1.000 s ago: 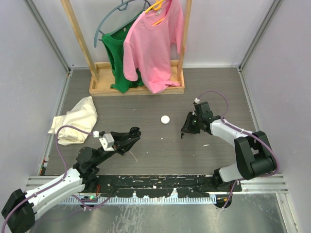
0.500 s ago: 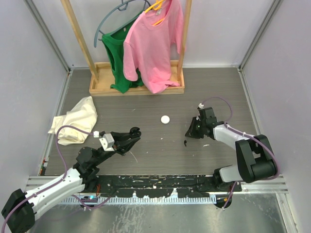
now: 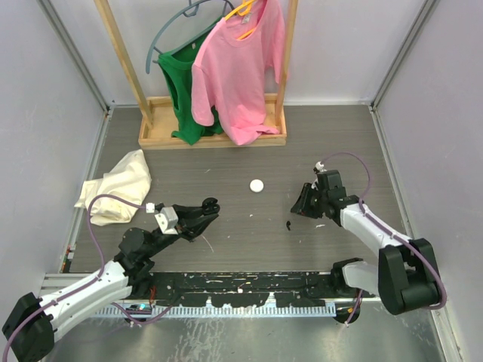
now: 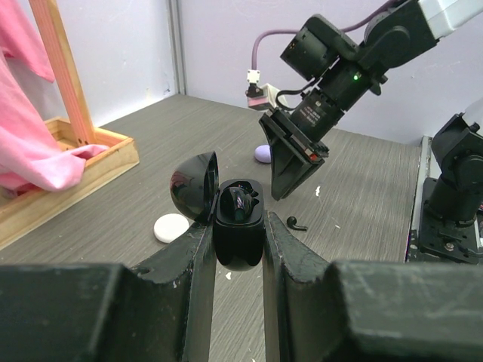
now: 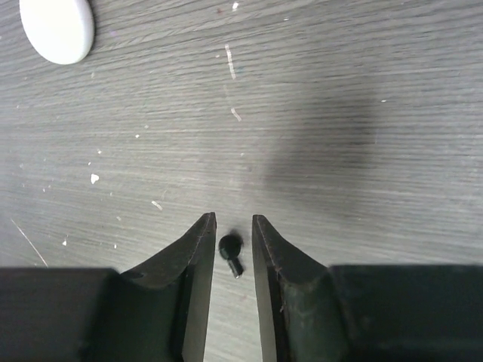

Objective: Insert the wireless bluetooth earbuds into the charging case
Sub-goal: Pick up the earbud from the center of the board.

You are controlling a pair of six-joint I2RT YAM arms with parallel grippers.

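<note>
My left gripper (image 3: 205, 209) is shut on a black charging case (image 4: 239, 240) and holds it upright above the floor with its lid open. One black earbud (image 4: 240, 202) sits inside the case. A second black earbud (image 5: 231, 249) lies on the grey floor. It also shows in the top view (image 3: 289, 222) and in the left wrist view (image 4: 296, 223). My right gripper (image 5: 232, 221) is low over the floor. Its jaws are slightly apart near this earbud, without pinching it. The top view shows this gripper (image 3: 296, 210) right of centre.
A white disc (image 3: 256, 185) lies on the floor mid-table and shows in the right wrist view (image 5: 57, 26). A small lilac rounded thing (image 4: 263, 154) lies behind my right gripper. A cream cloth (image 3: 117, 187) lies at left. A wooden rack with a pink shirt (image 3: 238, 68) stands at the back.
My right arm has swung to the right and its gripper has come a little nearer, over the black earbud. The left arm and the case have not moved.
</note>
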